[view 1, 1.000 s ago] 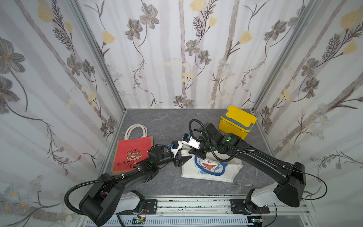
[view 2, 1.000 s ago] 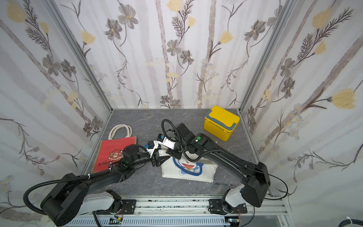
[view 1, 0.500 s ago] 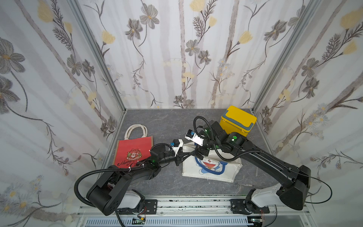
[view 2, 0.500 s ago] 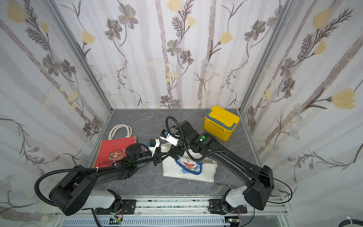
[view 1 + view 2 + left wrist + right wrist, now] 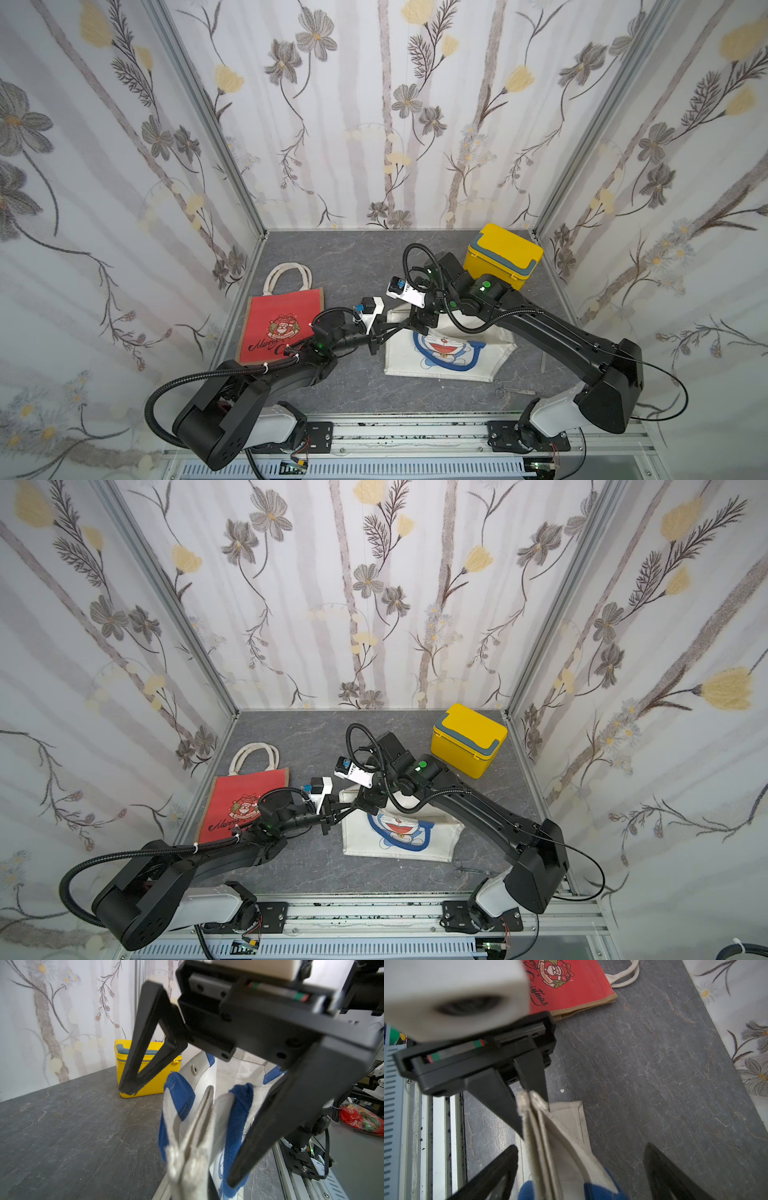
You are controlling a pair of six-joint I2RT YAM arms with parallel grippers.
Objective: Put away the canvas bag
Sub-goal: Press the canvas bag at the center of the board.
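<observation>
On the tabletop (image 5: 353, 257), near its middle, your canvas bag (image 5: 449, 353) stands with its mouth open. The fingers of your left gripper (image 5: 534, 1120) pinch its folded top edge, and your right gripper (image 5: 180, 1136) straddles it, fingers wide. The yellow box (image 5: 503, 253) behind is lidded.

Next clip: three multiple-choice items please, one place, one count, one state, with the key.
1. Where does the yellow box stand? A by the front rail; B far right corner; C centre.
2. How many tote bags lie on the table? A one; B two; C three.
3. The left hand is: A wide open; B out of view; C shut on the white bag.
Key: 1 B, it sits where the back and right walls meet. 2 B, the red bag and the white bag. 3 C, its fingers pinch the folded edge.
</observation>
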